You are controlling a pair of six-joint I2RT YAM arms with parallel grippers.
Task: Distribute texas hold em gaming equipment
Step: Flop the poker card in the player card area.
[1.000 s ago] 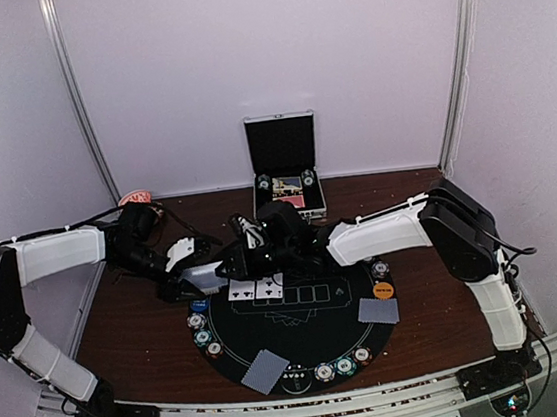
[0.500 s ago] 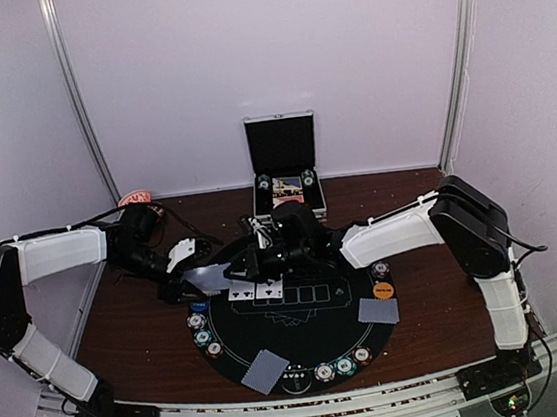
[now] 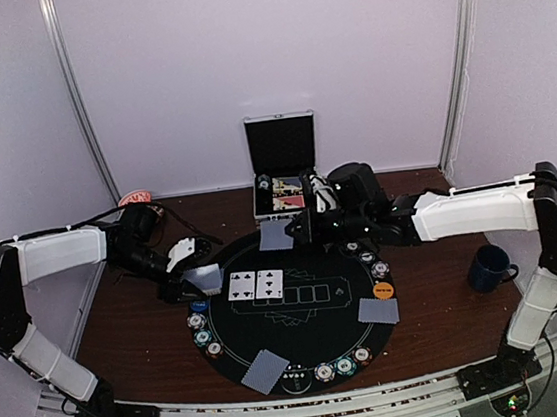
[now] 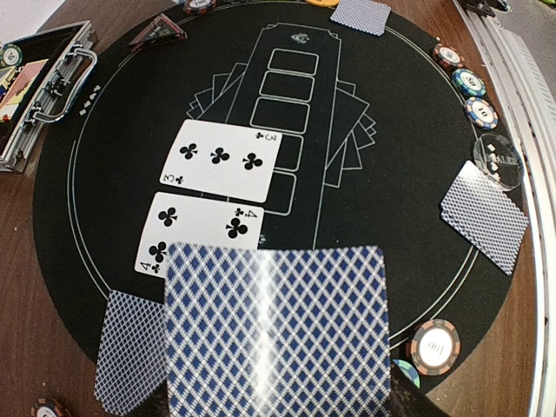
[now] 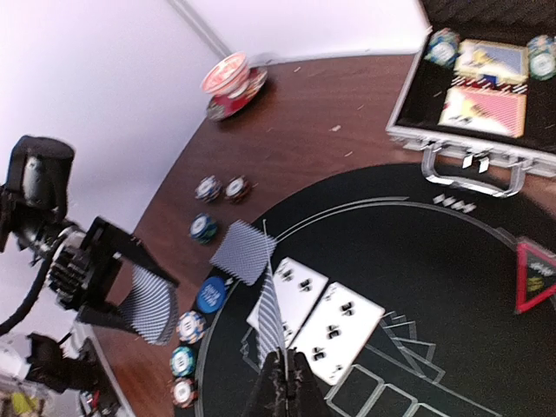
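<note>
My left gripper (image 3: 203, 277) hovers at the left rim of the round black mat (image 3: 303, 336), shut on a deck of playing cards (image 4: 276, 330) with blue diamond backs. My right gripper (image 3: 299, 228) is over the mat's far edge, shut on one card (image 3: 275, 235), seen edge-on in the right wrist view (image 5: 276, 317). Two face-up club cards (image 3: 255, 285) lie on the mat's printed slots. Face-down cards lie at the left (image 5: 243, 250), right (image 3: 378, 310) and near (image 3: 265, 370) seats. Striped chips (image 3: 200, 324) line the mat's rim, with a blue button (image 5: 211, 295) and an orange button (image 3: 382, 290).
An open silver case (image 3: 285, 173) with chips and card boxes stands at the back. A dark blue mug (image 3: 489, 267) sits right of the mat. A red-and-white dish (image 3: 136, 197) is at the back left. A clear disc (image 4: 497, 156) rests near the front chips.
My right gripper closed on one card at the left gripper's deck and carried it back and right, to the mat's far edge. The mug came into sight. The left arm stayed put.
</note>
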